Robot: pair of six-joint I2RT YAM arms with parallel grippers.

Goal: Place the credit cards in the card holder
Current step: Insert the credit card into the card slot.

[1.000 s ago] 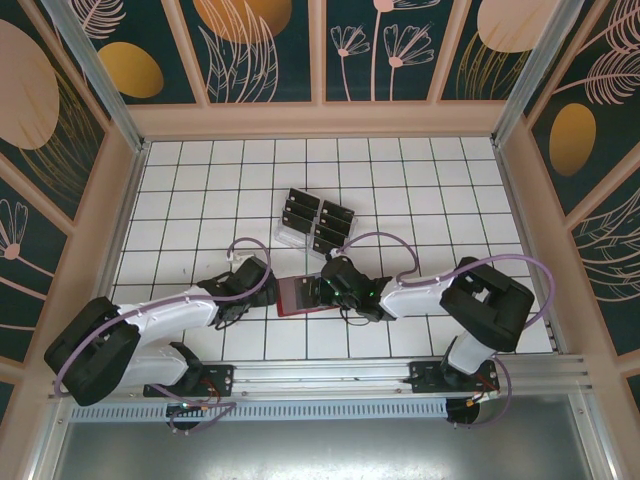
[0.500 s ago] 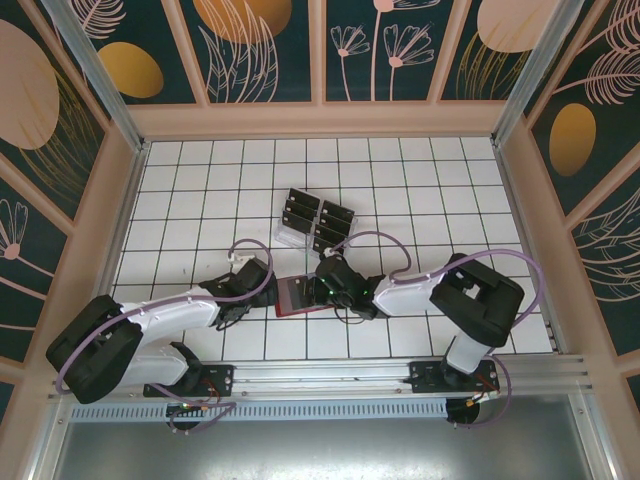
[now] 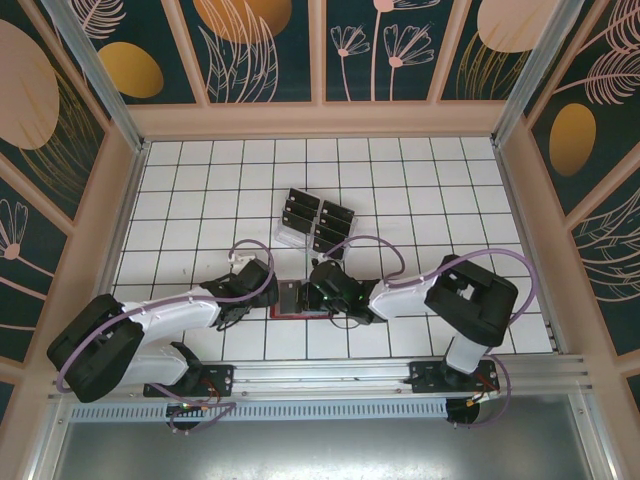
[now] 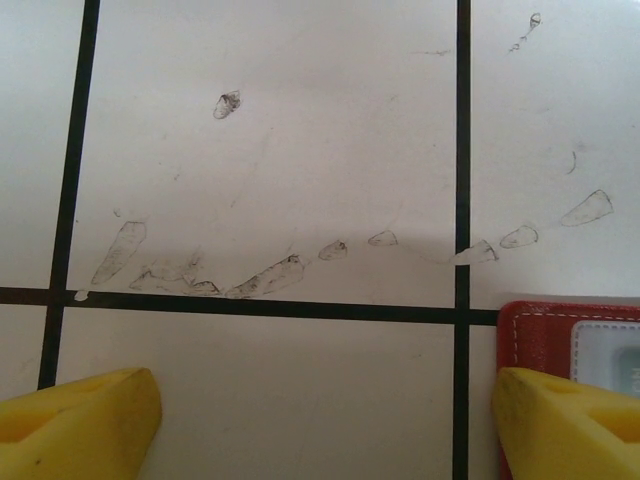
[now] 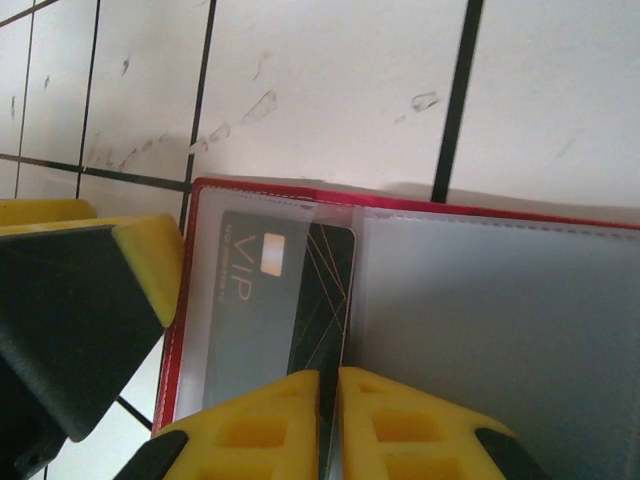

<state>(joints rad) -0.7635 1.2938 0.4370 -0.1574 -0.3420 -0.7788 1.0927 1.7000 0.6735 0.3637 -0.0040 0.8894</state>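
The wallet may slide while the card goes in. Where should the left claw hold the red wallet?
The red wallet lies open and flat, so only its thin stitched border offers a pinch. Probably take the corner beside the open left claw, coming in low from the left; the right claw, shut on the card, is over the pockets.

desk: matt white, black grid lines, looked scuffed to me | card holder: red leather-like rim, pale stitching, smooth frosted plastic pockets | credit card: dark, glossy, fine gold lines | my right tool: pads were matt yellow, rubbery
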